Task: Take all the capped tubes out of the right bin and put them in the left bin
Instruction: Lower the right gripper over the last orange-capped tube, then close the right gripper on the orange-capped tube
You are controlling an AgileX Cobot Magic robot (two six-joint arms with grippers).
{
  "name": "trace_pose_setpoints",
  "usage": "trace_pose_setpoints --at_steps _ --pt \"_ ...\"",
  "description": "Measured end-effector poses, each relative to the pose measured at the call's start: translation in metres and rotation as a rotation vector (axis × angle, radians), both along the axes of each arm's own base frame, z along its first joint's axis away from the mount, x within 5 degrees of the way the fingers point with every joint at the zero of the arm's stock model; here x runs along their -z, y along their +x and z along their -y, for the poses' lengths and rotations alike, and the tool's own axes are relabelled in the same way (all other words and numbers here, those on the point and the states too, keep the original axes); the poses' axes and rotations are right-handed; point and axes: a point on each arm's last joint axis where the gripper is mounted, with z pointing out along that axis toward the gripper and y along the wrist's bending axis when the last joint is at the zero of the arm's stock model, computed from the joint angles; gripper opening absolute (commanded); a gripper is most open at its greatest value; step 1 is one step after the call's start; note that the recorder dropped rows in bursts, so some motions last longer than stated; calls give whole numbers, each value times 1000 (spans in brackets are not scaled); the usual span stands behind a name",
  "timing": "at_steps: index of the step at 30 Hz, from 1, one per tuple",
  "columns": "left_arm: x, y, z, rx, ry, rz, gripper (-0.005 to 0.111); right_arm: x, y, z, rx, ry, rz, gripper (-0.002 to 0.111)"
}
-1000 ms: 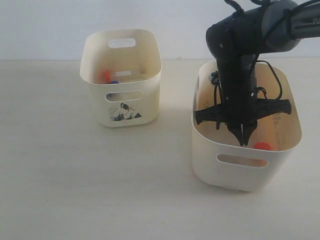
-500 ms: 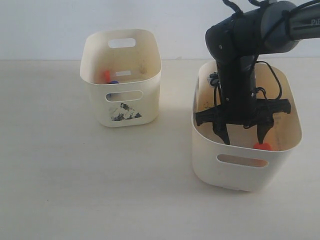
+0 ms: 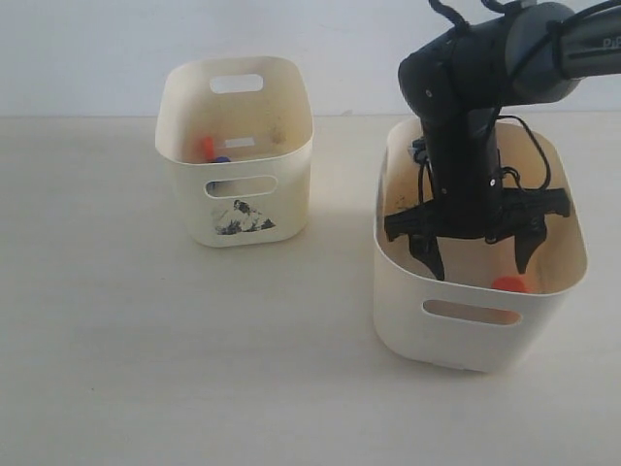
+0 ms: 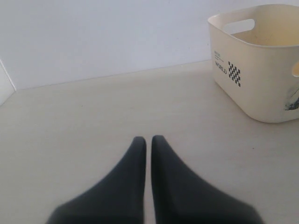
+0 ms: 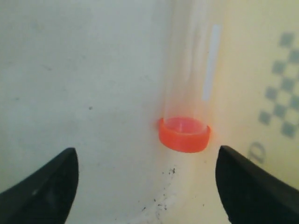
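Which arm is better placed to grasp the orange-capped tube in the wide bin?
Right. The right gripper hangs open inside the wider cream plastic bin, jaws either side of the clear orange-capped tube. The left gripper is shut over the table, apart from the narrower cream bin.

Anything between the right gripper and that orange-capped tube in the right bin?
Nothing: the right wrist view shows only bare, speckled surface of the right bin between the open right gripper and the orange-capped tube.

Orange-capped tube lies in the right bin; two capped tubes sit in the left bin.
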Motion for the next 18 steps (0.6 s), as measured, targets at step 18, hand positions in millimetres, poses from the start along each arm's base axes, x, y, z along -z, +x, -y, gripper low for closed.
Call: trace_pose_setpoints --at_steps 18 --pt "0 0 0 0 0 0 4 35 4 1 -6 -58 -80 71"
